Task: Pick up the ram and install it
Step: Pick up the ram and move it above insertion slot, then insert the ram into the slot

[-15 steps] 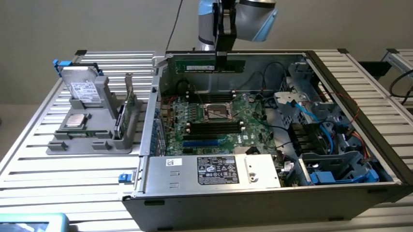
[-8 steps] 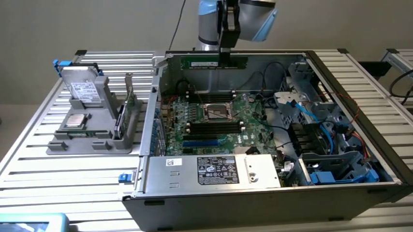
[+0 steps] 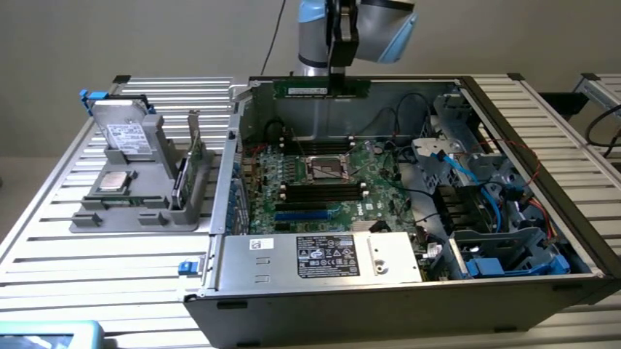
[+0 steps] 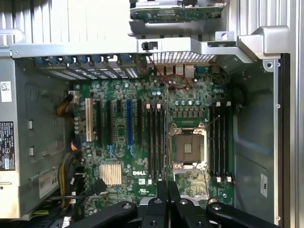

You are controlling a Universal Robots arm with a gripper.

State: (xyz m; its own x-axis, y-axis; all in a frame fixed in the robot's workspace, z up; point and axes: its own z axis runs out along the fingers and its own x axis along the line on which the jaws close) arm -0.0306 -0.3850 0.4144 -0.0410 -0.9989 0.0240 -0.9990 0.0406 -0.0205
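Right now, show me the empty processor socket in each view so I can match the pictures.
Exterior view: the processor socket sits in the middle of the circuit board, lower in the picture than the memory stick clamped in the gripper.
Wrist view: the socket lies between two banks of black memory slots.
Shared landmark: the blue card slot, past one bank of slots from the socket.
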